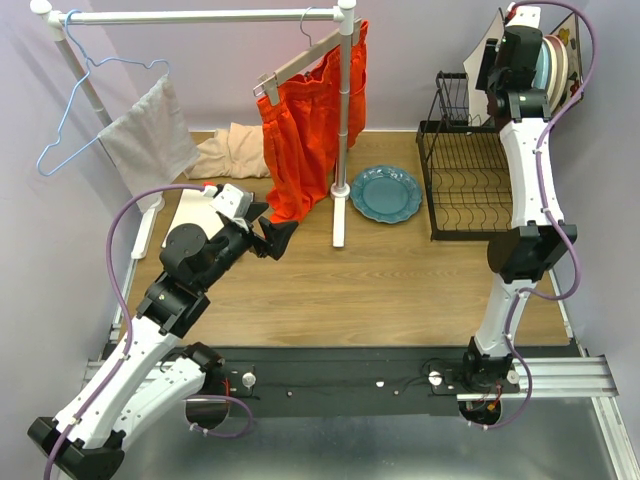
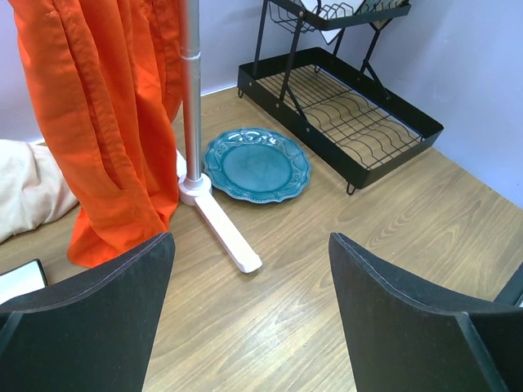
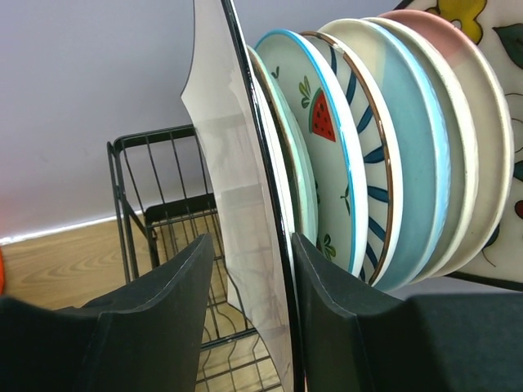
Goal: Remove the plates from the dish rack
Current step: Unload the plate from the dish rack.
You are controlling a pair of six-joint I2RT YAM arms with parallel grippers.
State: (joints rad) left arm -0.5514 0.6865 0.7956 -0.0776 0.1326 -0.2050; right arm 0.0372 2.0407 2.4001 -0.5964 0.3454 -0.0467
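Table [image 1: 400, 290]: light wood-grain top, boards running left to right.

Far right corner: the dish rack [image 1: 426, 180], black wire, stands on its feet with its long side along the right edge. The lower grid tier holds nothing.

Just left of the rack and apart from it, towards the far edge: a teal plate [image 1: 385, 193], round with a scalloped rim, lying flat and face up.

Just beside the plate's left rim: a white rail foot [image 1: 339, 215], a flat bar running from the far side towards the near side, with an upright pole rising from it.

Far left: a beige cloth [image 1: 228, 152], crumpled in a heap. In front of it is a flat white item [image 1: 195, 210], partly hidden; what it is cannot be told.
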